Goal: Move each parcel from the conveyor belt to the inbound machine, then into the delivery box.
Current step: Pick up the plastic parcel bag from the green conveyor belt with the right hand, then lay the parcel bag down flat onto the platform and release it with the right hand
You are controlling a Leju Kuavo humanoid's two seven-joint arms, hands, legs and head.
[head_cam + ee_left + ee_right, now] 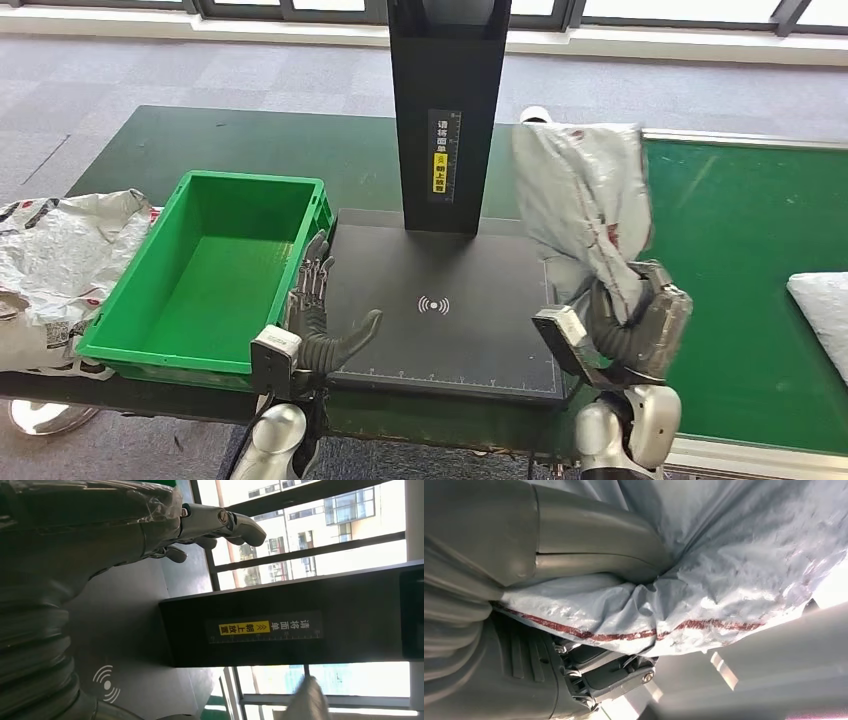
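Note:
My right hand (628, 320) grips a crumpled grey parcel (583, 200) by its lower end and holds it upright over the right edge of the black inbound machine plate (440, 300). In the right wrist view the parcel (734, 560) with its red stripe is pressed under the thick thumb (589, 545). My left hand (325, 315) rests open at the plate's left edge, beside the green delivery box (215, 270), which has nothing in it. In the left wrist view the left hand's fingers (220, 522) are spread, with the machine's black column (290, 625) beyond them.
The machine's black column (447, 110) rises at the plate's back. The green conveyor belt (740, 260) runs on the right with a white parcel (825, 305) at its right edge. Crumpled grey bags (55, 260) lie left of the box.

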